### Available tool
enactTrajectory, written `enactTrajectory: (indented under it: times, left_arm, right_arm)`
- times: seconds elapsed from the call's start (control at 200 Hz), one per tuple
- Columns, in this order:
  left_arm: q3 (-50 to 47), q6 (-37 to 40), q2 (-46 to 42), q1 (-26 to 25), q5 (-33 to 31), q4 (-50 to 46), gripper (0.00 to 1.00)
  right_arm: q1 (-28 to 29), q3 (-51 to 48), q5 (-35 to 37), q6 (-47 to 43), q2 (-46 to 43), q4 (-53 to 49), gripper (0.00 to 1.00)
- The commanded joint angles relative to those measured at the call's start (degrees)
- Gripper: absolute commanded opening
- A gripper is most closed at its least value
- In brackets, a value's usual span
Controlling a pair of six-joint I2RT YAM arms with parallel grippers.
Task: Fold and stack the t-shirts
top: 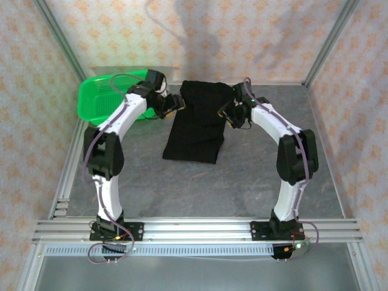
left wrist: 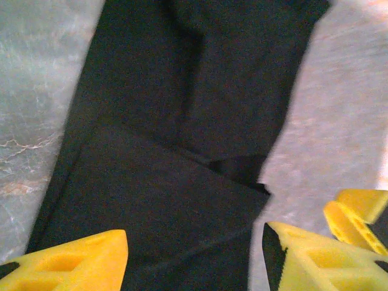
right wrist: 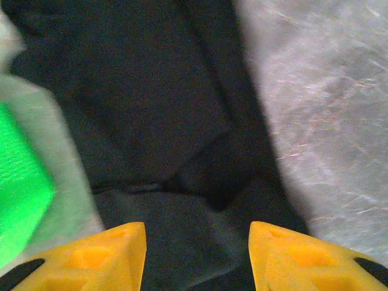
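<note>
Lying on the big grey table (top: pixel 260 182) is one black t-shirt (top: pixel 199 124). It is folded into a long shape. It sits in the middle of the table from side to side, and its top end is close to the far edge. The far end is a bit wider than the near end. The cloth is plain, with soft folds and one layer on top of another.

A bright green basket (top: pixel 103 97) sits in the far left corner of the table, just beside the t-shirt's left side.

The left arm (top: pixel 109 151) and the right arm (top: pixel 291 157) stand at the near edge and bend in toward the t-shirt from both sides.

The left gripper (top: pixel 173 104) is at the left side of the t-shirt, near its far end, between the basket and the cloth. From the left wrist, the left gripper (left wrist: pixel 194 248) has its yellow fingers (left wrist: pixel 73 260) spread apart over the black cloth. It is not pinching anything.

The right gripper (top: pixel 229 114) is at the right side of the t-shirt. From the right wrist, the right gripper (right wrist: pixel 197 248) also has its yellow fingers (right wrist: pixel 303 254) apart above the cloth, and it holds nothing. A bit of the green basket (right wrist: pixel 18 200) shows at the left there.
</note>
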Motion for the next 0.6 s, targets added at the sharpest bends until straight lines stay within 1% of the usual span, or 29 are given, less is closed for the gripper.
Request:
enactTrajectory:
  times: [0.0,0.09,0.145,0.195,0.265,0.325,0.42,0.5,0.595]
  left_arm:
    - [-2.6,1.9,-9.7,0.6,-0.5,-1.2,0.62]
    - [-10.4,2.6,-14.3,0.5,-0.7,-0.3,0.60]
    - [-16.0,2.3,-16.4,0.5,-0.7,1.2,0.57]
    - [-20.3,2.0,-17.6,0.5,0.0,2.7,0.48]
    - [-24.5,1.6,-18.1,0.3,0.2,4.2,0.34]
    - [-27.0,1.5,-17.8,0.0,0.5,6.3,0.27]
    - [-28.3,1.2,-15.9,-0.4,1.4,8.5,0.25]
    - [-27.9,1.8,-14.2,-1.3,0.9,8.4,0.24]
    - [-28.4,2.8,-12.8,-2.6,0.2,8.6,0.23]
  right_arm:
    - [1.4,-6.1,-2.0,0.5,-9.6,3.4,0.46]
    - [3.7,-13.2,-4.6,3.0,-13.4,6.5,0.38]
    - [5.7,-16.4,-5.1,3.8,-14.3,8.3,0.32]
    - [7.0,-18.5,-5.4,4.3,-14.1,9.9,0.26]
    - [8.2,-20.2,-5.5,5.5,-12.3,11.4,0.20]
    - [8.7,-20.7,-5.2,6.4,-10.2,12.6,0.18]
    - [8.6,-20.1,-2.6,7.1,-6.8,12.6,0.14]
    - [8.6,-17.2,0.1,5.9,-3.3,10.8,0.13]
    - [8.4,-14.0,1.4,4.8,1.2,12.0,0.13]
